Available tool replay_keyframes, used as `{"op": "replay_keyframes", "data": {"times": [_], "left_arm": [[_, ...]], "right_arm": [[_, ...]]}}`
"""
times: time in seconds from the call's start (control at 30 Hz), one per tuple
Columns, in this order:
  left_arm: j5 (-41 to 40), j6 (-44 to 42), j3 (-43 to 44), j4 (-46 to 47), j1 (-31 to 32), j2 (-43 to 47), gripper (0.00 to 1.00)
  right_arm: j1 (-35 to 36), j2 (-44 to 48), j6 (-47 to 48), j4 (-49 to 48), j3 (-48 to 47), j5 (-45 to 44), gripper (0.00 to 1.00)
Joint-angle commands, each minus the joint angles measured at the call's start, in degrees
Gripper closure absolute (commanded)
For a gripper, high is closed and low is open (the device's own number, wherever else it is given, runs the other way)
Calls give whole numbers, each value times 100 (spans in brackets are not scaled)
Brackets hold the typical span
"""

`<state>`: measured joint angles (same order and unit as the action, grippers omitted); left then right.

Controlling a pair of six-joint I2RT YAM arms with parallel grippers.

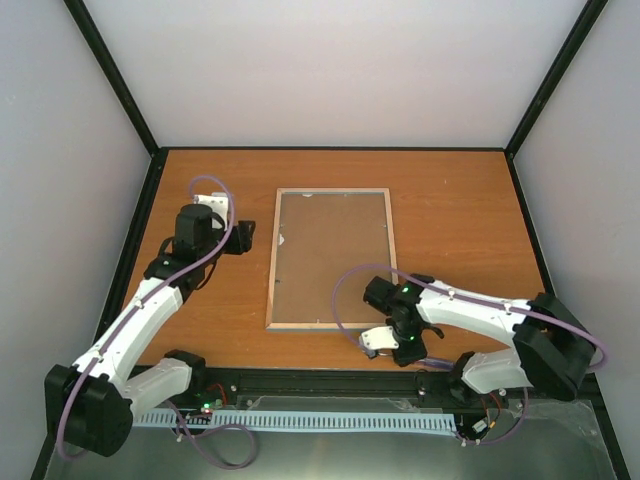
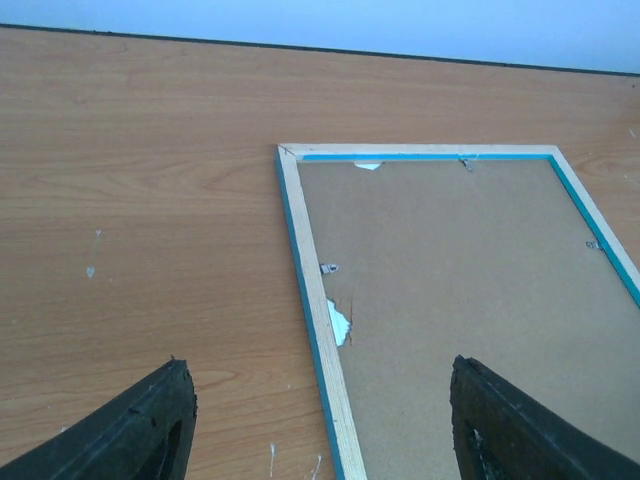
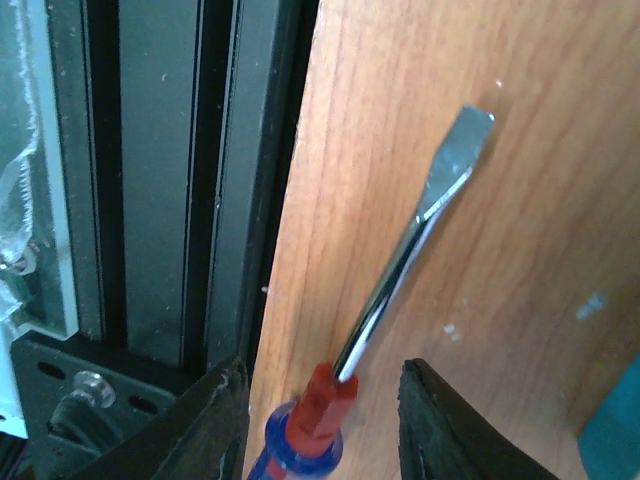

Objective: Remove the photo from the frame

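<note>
The top view looks down from high behind the arms, taking in the whole desk (image 1: 450, 200). The left wrist view sits low, facing the frame (image 2: 310, 300) at centre right, shared with the top view. The right wrist view hugs the desk's near edge, over a screwdriver (image 3: 400, 270).

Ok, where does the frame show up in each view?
Top external: the frame lies at the picture's centre.
Left wrist: it fills the right half, back side up.
Right wrist: not clearly in it; only a teal sliver at bottom right.
Shared landmark: the wood-grain table.
</note>
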<state>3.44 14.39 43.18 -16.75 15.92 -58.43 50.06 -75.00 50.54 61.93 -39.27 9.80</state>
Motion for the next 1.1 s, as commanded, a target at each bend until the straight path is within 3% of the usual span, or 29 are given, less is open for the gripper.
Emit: {"op": "replay_keyframes", "data": {"times": [0.0, 0.17, 0.33, 0.63, 0.7, 0.77, 0.9, 1.07], "left_arm": [[-149, -112, 26, 63, 34, 66, 30], [-173, -119, 48, 51, 34, 23, 30], [-285, -130, 73, 22, 34, 31, 30], [-358, -112, 40, 25, 34, 129, 30], [-394, -104, 34, 15, 34, 149, 30], [-381, -106, 19, 26, 34, 183, 30], [-361, -116, 17, 31, 34, 177, 30], [-280, -129, 28, 47, 34, 92, 30]], "right_arm": [[383, -309, -377, -401, 69, -278, 60], [825, -534, -704, -789, 15, -415, 75], [1047, -878, -1092, -1133, -386, -458, 97], [1060, -1816, -1320, -1392, -1425, 0, 97], [1058, -1950, -1328, -1443, -1513, -36, 93], [1058, -1931, -1326, -1412, -1479, -94, 75], [1035, -1363, -1349, -1287, -1345, -43, 60], [839, -500, -1238, -900, -1140, 93, 57]]}}
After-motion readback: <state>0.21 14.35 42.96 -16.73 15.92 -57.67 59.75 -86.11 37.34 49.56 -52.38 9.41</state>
